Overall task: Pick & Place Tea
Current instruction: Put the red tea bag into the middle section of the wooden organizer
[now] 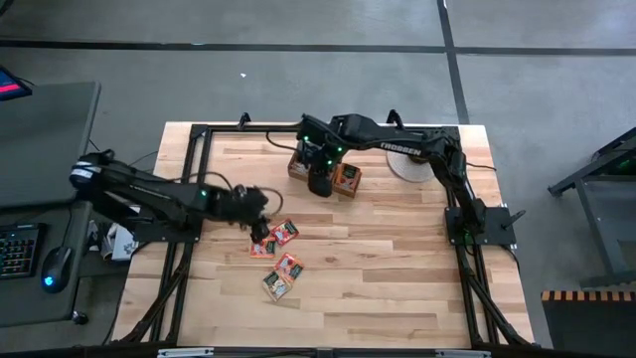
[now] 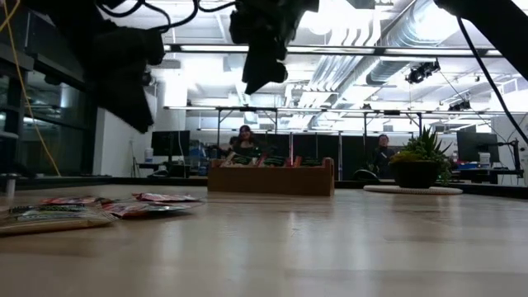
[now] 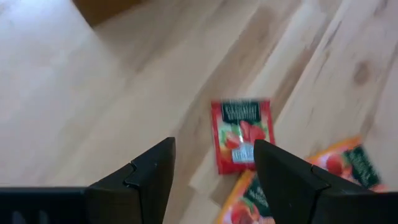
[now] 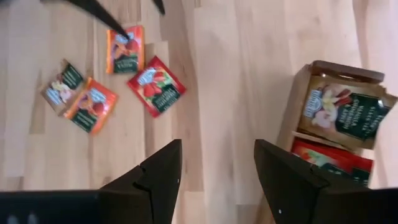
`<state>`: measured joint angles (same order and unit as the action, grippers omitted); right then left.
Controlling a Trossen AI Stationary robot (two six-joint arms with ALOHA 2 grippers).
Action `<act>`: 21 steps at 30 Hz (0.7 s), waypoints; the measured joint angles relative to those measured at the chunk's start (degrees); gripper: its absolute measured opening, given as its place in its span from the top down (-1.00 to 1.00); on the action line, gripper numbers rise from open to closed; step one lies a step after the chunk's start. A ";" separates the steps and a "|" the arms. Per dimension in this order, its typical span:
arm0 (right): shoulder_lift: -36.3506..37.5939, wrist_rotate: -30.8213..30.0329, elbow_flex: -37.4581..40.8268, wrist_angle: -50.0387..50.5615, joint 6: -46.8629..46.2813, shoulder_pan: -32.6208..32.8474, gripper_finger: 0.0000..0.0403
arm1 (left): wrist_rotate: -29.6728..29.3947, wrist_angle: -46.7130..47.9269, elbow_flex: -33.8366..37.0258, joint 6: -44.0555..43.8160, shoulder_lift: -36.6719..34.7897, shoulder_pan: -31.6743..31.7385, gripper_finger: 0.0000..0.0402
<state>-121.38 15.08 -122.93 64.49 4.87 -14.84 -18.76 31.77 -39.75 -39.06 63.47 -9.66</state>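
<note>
Left gripper (image 1: 260, 231) spread wide just above the loose tea sachets (image 1: 281, 249) on the table, seemingly to pick one; right gripper (image 4: 216, 163) spread and empty over the wooden tray (image 1: 343, 179), holding more sachets

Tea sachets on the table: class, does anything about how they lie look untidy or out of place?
Four tea sachets lie loose on the bare table at different angles, apart from the wooden tray. In the tray, a pale sachet sits crooked, overhanging its edge.
</note>
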 joint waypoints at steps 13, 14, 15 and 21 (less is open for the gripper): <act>0.20 0.83 4.90 -4.49 -10.71 3.28 0.02 | -2.37 -9.26 0.09 -3.66 19.67 -6.92 -0.08; 0.23 2.14 6.56 -5.81 -11.58 3.45 0.02 | -2.37 -9.94 0.11 -3.20 20.44 -6.90 -0.08; 0.35 2.93 8.38 -7.61 -12.69 3.68 0.02 | -2.33 -11.15 0.09 -2.80 21.36 -6.90 -0.08; 3.63 3.18 20.92 -18.80 -18.59 4.41 0.02 | -2.02 -14.10 0.09 -1.20 24.91 -6.90 -0.08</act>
<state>-117.75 18.26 -102.02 45.69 -13.72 -10.43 -20.78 17.67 -39.65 -40.26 88.39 -16.56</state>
